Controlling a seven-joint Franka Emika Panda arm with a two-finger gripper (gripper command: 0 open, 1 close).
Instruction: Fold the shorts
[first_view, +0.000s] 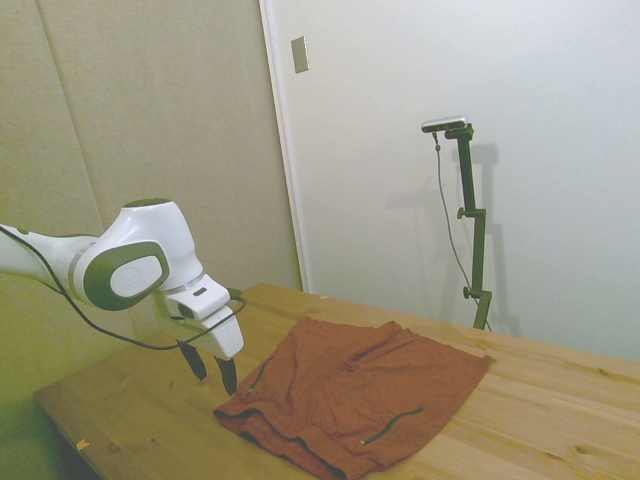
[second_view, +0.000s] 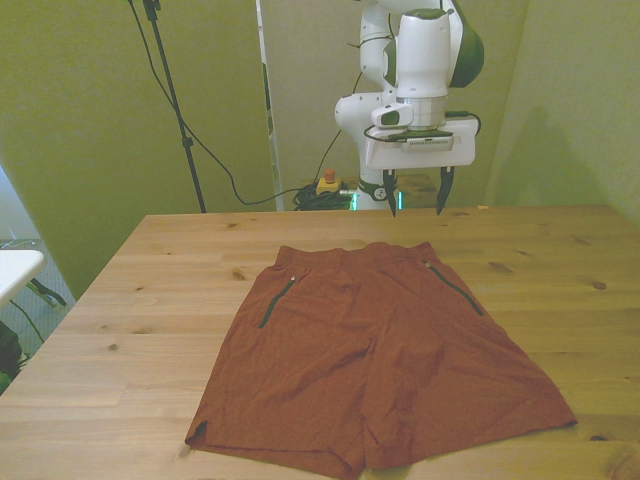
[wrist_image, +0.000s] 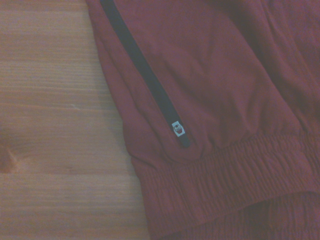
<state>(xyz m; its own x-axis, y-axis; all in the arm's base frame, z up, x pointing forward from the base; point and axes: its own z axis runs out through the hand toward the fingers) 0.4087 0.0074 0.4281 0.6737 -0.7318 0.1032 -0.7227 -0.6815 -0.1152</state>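
You see the shorts (second_view: 375, 350) lying spread flat on the desk (second_view: 150, 300), waistband toward the far edge, legs toward the near one in the front view. The gripper (second_view: 415, 195) hangs above the waistband, fingers (second_view: 390, 200) spread and holding nothing. The wrist view gives you a close look at a dark pocket zipper (wrist_image: 145, 80) with its small pull beside the gathered waistband (wrist_image: 235, 175).

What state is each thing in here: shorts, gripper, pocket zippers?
shorts: spread flat on the table, unfolded, waistband toward the arm.
gripper: open, empty, hovering above the table just beyond the waistband.
pocket zippers: closed, as far as the views show.
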